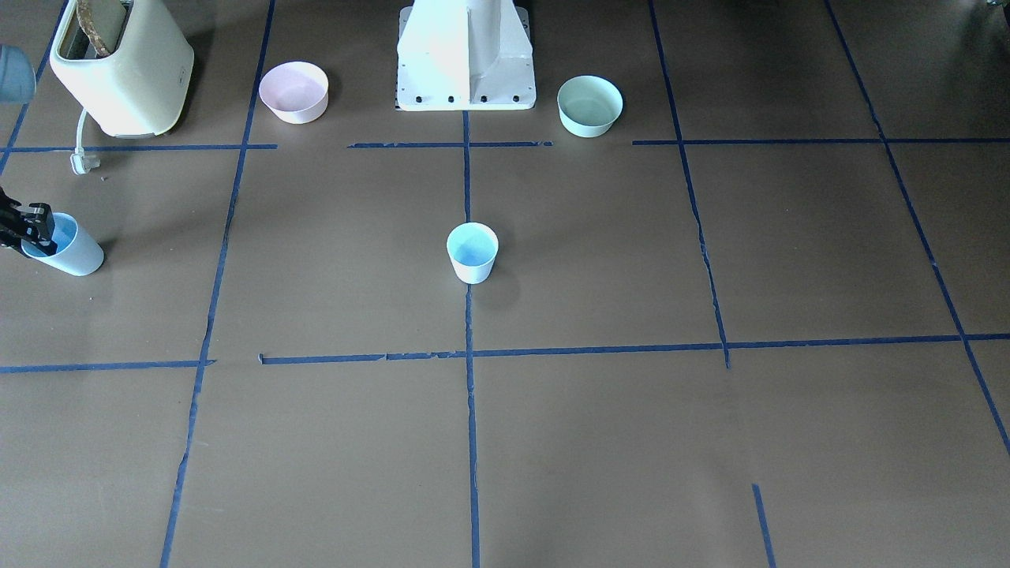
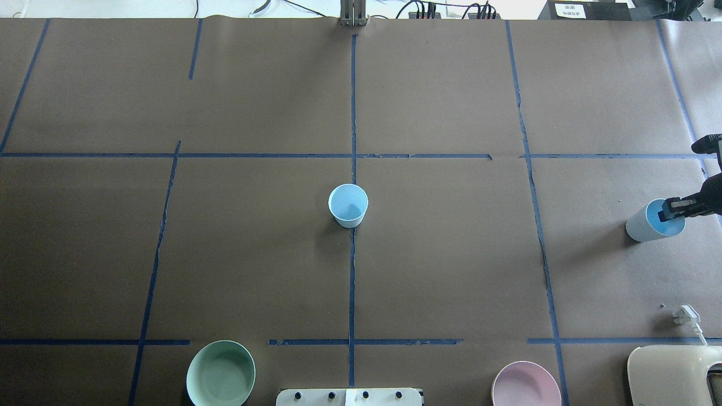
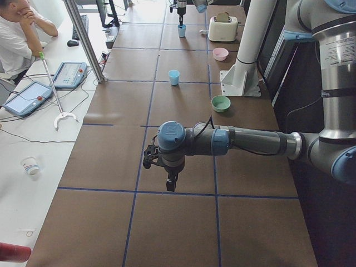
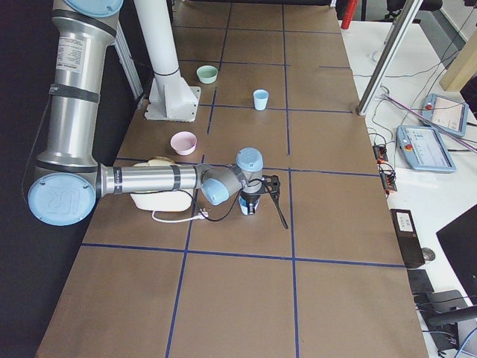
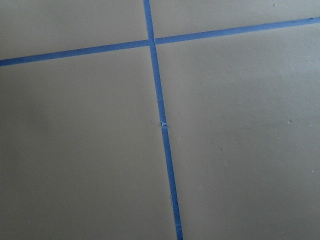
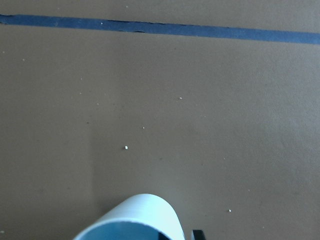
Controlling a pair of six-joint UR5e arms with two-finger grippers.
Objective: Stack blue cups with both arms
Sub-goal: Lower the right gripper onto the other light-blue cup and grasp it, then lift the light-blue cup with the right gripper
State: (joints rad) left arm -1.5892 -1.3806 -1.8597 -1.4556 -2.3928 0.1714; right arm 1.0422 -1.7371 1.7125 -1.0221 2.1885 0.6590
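One blue cup [image 1: 472, 252] stands upright at the table's middle on the centre tape line; it also shows in the overhead view [image 2: 348, 204]. The second blue cup [image 2: 648, 223] is at the far right of the overhead view and leans. My right gripper [image 2: 674, 211] is shut on its rim, one finger inside and one outside; the front view shows the gripper [image 1: 35, 225] and this cup [image 1: 71, 248] at its left edge. My left gripper [image 3: 169, 181] shows only in the exterior left view, low over bare table far from both cups; I cannot tell whether it is open or shut.
A cream toaster [image 1: 122, 67] with a loose white plug [image 2: 685, 314] stands near the held cup. A pink bowl [image 1: 293, 92] and a mint-green bowl [image 1: 589, 105] flank the white base pedestal [image 1: 465, 55]. Blue tape lines grid the brown table.
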